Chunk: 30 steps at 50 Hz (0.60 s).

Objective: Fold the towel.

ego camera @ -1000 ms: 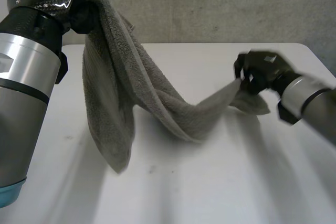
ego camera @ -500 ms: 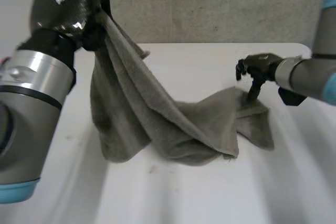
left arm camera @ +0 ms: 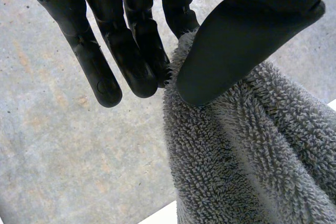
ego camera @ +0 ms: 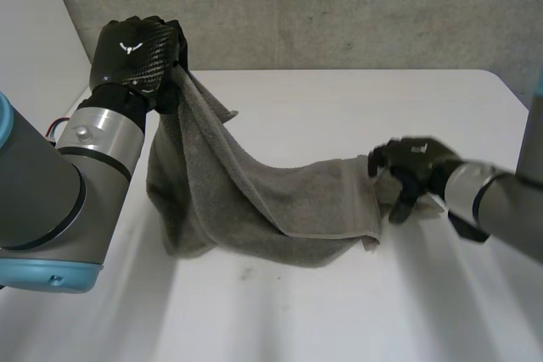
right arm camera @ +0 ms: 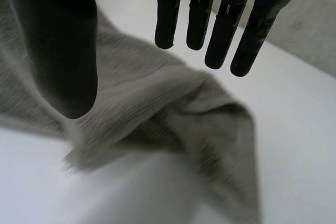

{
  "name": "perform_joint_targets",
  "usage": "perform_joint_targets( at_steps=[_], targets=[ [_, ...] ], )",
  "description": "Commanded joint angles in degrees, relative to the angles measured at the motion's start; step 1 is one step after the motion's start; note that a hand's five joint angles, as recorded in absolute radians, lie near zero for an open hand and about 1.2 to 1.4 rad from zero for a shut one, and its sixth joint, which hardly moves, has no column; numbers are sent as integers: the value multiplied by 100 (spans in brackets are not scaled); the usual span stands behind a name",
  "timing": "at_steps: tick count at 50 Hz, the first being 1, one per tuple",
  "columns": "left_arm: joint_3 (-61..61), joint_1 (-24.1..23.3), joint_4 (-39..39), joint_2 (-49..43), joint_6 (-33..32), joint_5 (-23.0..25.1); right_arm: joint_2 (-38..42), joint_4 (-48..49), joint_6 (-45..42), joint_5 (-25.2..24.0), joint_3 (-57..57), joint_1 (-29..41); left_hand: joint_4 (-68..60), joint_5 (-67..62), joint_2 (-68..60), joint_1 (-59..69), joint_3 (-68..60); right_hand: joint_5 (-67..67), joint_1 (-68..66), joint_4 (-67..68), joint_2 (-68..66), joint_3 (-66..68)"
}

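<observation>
grey towel [ego camera: 254,201] edge in left hand [ego camera: 136,48]

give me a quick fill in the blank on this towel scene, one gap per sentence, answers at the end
1. The left hand pinches the towel between its fingers and its ____.
2. The right hand is ____, its fingers straight above the towel's other end.
3. The towel hangs from the left hand down onto the white ____.
Missing words: thumb; open; table.
</observation>
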<state>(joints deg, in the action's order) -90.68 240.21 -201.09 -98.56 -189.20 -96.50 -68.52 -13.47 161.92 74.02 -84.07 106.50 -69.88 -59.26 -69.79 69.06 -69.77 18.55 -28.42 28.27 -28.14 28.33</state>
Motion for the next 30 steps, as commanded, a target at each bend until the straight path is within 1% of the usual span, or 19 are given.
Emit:
perform_joint_targets(
  at_steps=[1,3,13,18,19,20,21,22,23,24,25,26,28,29,30],
  targets=[
    [-3,8,-1,-40,-3,0,94,1321,235,-37,-1085,55,-1012,-1074,-1021,1094,-1023,-47,34,-19,5,-24],
    [-3,17,-1,-40,-3,-9,260,1907,427,-46,-1295,169,-1012,-1074,-1021,1094,-1023,-30,17,-2,-11,-8],
    [-11,17,-1,-40,-3,-18,840,2681,455,-11,-1384,406,-1012,-1074,-1021,1094,-1023,54,-67,82,-95,76],
    [-11,17,-1,-40,-3,-18,999,3140,411,112,-1393,442,-1012,-1074,-1021,1094,-1023,660,-673,688,-701,682],
    [-11,17,-1,-40,-3,-18,1069,3253,393,208,-1375,477,-1012,-1074,-1021,1094,-1023,1243,-1256,1271,-1284,1265],
    [-11,17,-1,-40,-3,-18,1069,3254,393,209,-1375,477,-1012,-1074,-1021,1094,-1023,1248,-1262,1277,-1290,1271],
    [-11,17,-1,-40,-3,-18,1104,3376,367,357,-1358,503,-1012,-1074,-1021,1094,-1023,2081,-2094,2109,-2123,2103],
    [-11,17,-1,-40,-3,-18,1113,3499,367,550,-1340,495,-1012,-1074,-1021,1094,-1023,3522,-3535,3550,-3563,3544],
    [-11,17,-1,-40,-3,-18,1113,3500,367,552,-1340,495,-1012,-1074,-1021,1094,-1023,3536,-3549,3564,-3578,3558],
    [-20,17,-1,-40,-3,-18,1044,3622,375,752,-1340,486,-1012,-1074,-1021,1094,-1023,5035,-5048,5063,-5076,5057],
    [-20,17,-1,-40,-3,-18,930,3702,367,928,-1349,442,-1012,-1074,-1021,1094,-1023,5144,-5157,5172,-5185,5166],
    [-12,17,-1,-40,-3,-18,929,3702,367,930,-1349,442,-1012,-1074,-1021,1094,-1023,5145,-5158,5173,-5186,5167],
    [-11,17,-1,-40,-3,-18,387,3676,393,1044,-1340,442,-1012,-1074,-1021,1094,-1023,5145,-5158,5173,-5186,5167],
    [-11,17,8,-31,-3,-18,384,3676,393,1044,-1340,442,-1012,-1074,-1021,1094,-1023,5145,-5158,5173,-5186,5167],
    [-11,26,17,-14,-3,-18,-17,3650,419,1027,-1340,442,-1012,-1074,-1021,1094,-1023,5145,-5158,5173,-5186,5167]
  ],
)
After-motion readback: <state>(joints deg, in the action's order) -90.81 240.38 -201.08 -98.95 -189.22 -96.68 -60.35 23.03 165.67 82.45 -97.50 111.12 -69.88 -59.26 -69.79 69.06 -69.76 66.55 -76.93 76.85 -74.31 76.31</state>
